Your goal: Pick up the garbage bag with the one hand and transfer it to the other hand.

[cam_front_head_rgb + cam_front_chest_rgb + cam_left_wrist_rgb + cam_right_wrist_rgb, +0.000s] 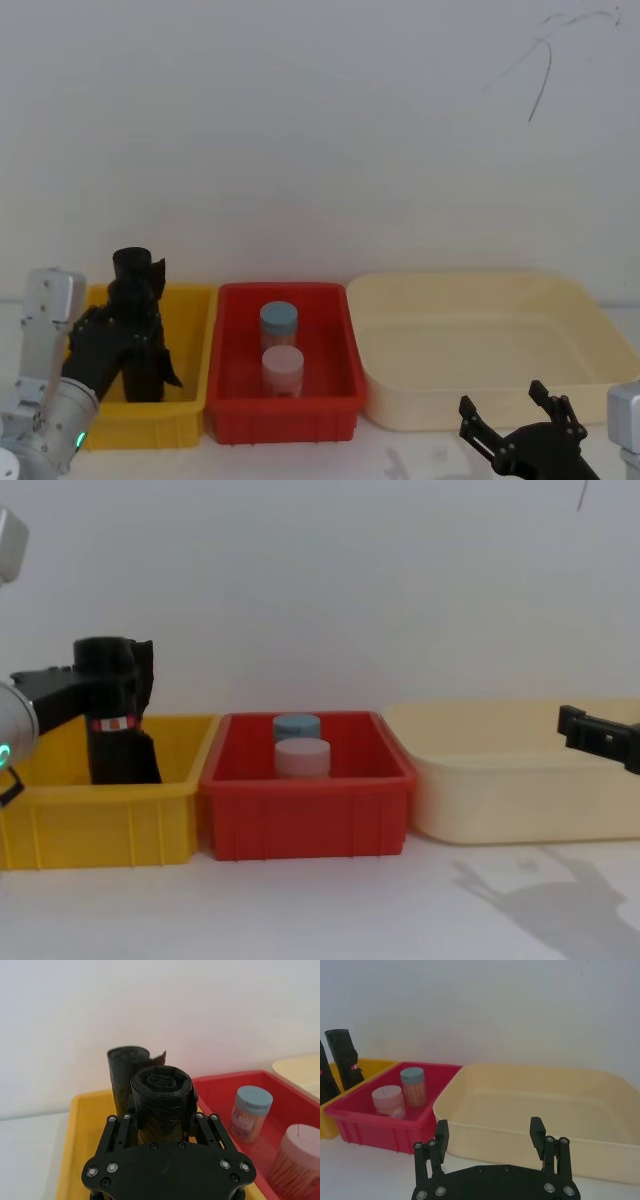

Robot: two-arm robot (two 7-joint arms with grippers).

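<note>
The garbage bag [161, 1091] stands upright in the yellow bin [100, 815] at the far left, its long axis vertical. The left end effector [161, 1127] has a finger on each side of it and appears clamped on it, though the contact itself is hard to see. A second black roll [125, 1072] stands just behind, making two rolls. The right end effector [489, 1130] hangs with fingers apart, low over the tabletop [320, 910] in front of the cream tub [520, 800]. It is well apart from the bag, with the red bin [305, 820] between them. There are three containers. The red bin holds two jars, a blue-lidded jar [279, 322] and a pink-lidded jar [283, 368].
</note>
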